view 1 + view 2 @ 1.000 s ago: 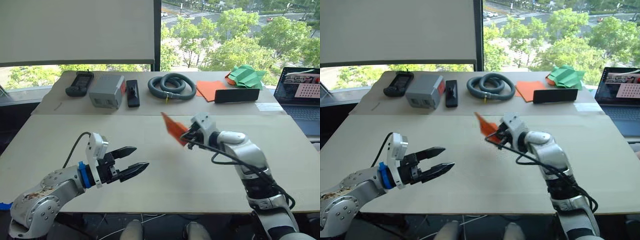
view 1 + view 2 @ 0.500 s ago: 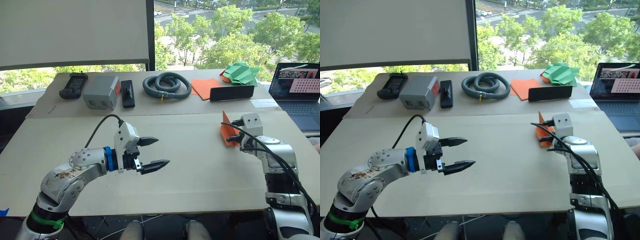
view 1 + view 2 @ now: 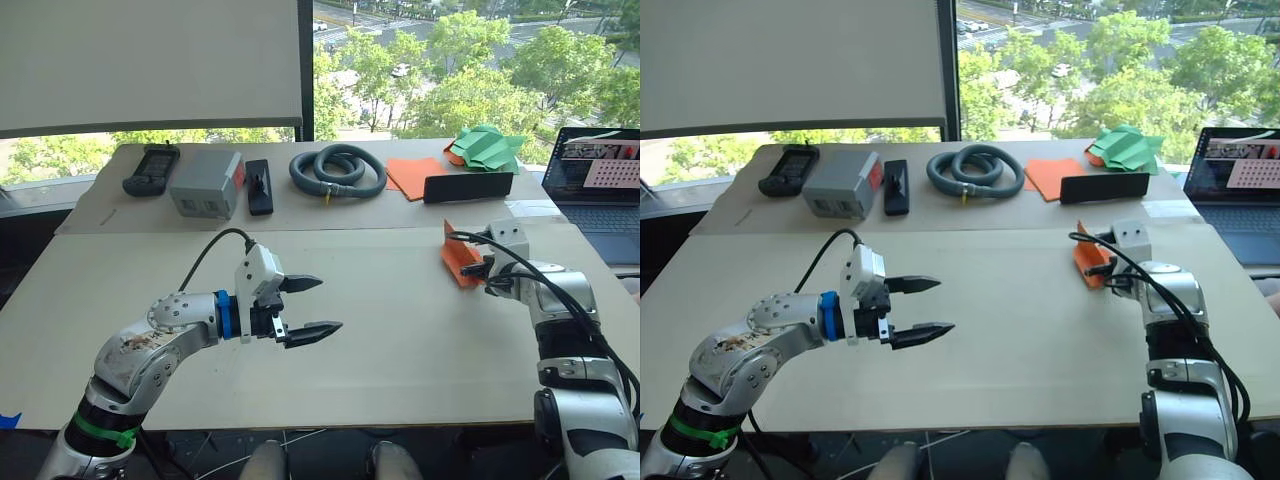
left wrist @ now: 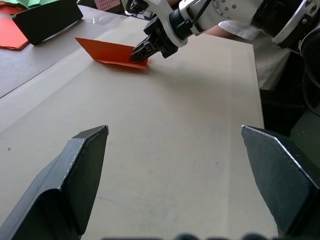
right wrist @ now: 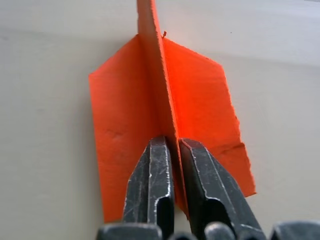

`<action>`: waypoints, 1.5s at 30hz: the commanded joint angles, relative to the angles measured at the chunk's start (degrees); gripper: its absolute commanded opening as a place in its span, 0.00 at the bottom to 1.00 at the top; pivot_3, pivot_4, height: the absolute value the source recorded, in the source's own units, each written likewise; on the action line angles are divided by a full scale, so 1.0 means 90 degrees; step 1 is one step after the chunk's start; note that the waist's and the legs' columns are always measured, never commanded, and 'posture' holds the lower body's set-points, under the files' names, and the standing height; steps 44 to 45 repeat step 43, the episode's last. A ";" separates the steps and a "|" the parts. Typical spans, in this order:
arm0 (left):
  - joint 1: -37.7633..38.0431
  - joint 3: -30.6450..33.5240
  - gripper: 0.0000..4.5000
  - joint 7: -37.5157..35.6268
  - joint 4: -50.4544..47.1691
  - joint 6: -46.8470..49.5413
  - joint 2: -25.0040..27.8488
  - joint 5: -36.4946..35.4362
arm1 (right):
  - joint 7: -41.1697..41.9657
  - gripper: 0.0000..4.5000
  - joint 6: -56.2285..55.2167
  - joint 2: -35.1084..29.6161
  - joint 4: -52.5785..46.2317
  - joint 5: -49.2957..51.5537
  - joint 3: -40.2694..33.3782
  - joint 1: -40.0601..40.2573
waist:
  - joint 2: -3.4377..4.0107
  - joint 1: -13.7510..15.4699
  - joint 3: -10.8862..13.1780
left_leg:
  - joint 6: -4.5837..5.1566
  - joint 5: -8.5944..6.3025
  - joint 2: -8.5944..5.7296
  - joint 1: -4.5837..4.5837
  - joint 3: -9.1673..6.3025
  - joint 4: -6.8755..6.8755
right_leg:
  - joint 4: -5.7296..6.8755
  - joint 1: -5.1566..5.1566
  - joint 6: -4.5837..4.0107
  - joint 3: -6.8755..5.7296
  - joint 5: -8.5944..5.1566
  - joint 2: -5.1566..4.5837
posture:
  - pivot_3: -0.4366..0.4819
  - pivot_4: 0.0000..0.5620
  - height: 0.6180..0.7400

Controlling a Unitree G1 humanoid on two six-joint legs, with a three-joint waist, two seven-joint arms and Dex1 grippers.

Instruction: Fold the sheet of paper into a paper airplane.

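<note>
right gripper (image 5: 172,150) pinched on the paper airplane (image 3: 460,262) at the table's (image 3: 400,350) right side, left gripper (image 3: 312,306) hovering wide open mid-table, well apart from it

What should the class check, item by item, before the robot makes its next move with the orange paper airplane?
1. Right gripper shut on the paper airplane: ok; the right wrist view shows its fingers pinching the centre fold.
2. Airplane resting on the table: ok, its lower edge meets the surface in the left wrist view.
3. Left gripper open and holding nothing: ok.
4. Bare table between the two grippers: ok.
5. Wings folded evenly: cannot tell.
</note>
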 commanded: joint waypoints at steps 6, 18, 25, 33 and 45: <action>0.0007 0.0192 1.00 -0.0067 -0.0141 -0.0082 0.0152 0.0057 | -0.0213 0.83 0.0313 0.0008 -0.1319 0.0564 -0.0562 -0.0071 | 0.0002 0.0001 0.0000 | 0.0001 0.0001 0.0001 0.0000 0.0006 0.0000 | 0.0001 -0.0002 0.0004 0.0054 0.0002 0.0037 | 0.48 0.27 0.70; 0.0945 0.1315 1.00 0.0310 -0.0080 -0.0290 0.0292 0.0106 | 0.0761 0.99 0.0082 0.0626 -0.6444 0.2446 -0.0672 0.2123 | 0.0006 0.0002 -0.0001 | -0.0001 -0.0002 0.0019 0.0004 0.0001 -0.0004 | -0.0004 -0.0005 -0.0004 0.0108 -0.0002 0.0089 | 0.48 0.27 0.70; 0.1766 0.1744 1.00 0.0366 0.0054 -0.0490 0.0211 0.0168 | 0.0569 0.99 -0.1151 0.0896 -0.6953 0.1917 0.0601 0.3608 | 0.0000 0.0013 0.0001 | -0.0070 -0.0043 0.0022 0.0012 0.0003 -0.0004 | -0.0027 -0.0020 -0.0011 0.0106 -0.0008 0.0088 | 0.48 0.27 0.70; 0.1907 0.1703 1.00 0.0338 0.0333 -0.0818 0.0094 0.0361 | 0.0435 0.99 -0.2228 0.0911 -0.6360 0.1269 0.1243 0.3979 | -0.0002 0.0015 0.0002 | -0.0072 -0.0044 0.0023 0.0010 0.0004 -0.0004 | -0.0025 -0.0026 -0.0012 0.0106 -0.0008 0.0088 | 0.48 0.27 0.70; 0.1905 0.1715 1.00 0.0317 0.0287 -0.0853 0.0091 0.0351 | 0.0480 0.99 -0.2368 0.0876 -0.6264 0.1209 0.1311 0.3983 | -0.0002 0.0018 0.0001 | -0.0071 -0.0044 0.0023 0.0012 0.0004 -0.0005 | -0.0021 -0.0024 -0.0012 0.0106 -0.0008 0.0088 | 0.48 0.27 0.70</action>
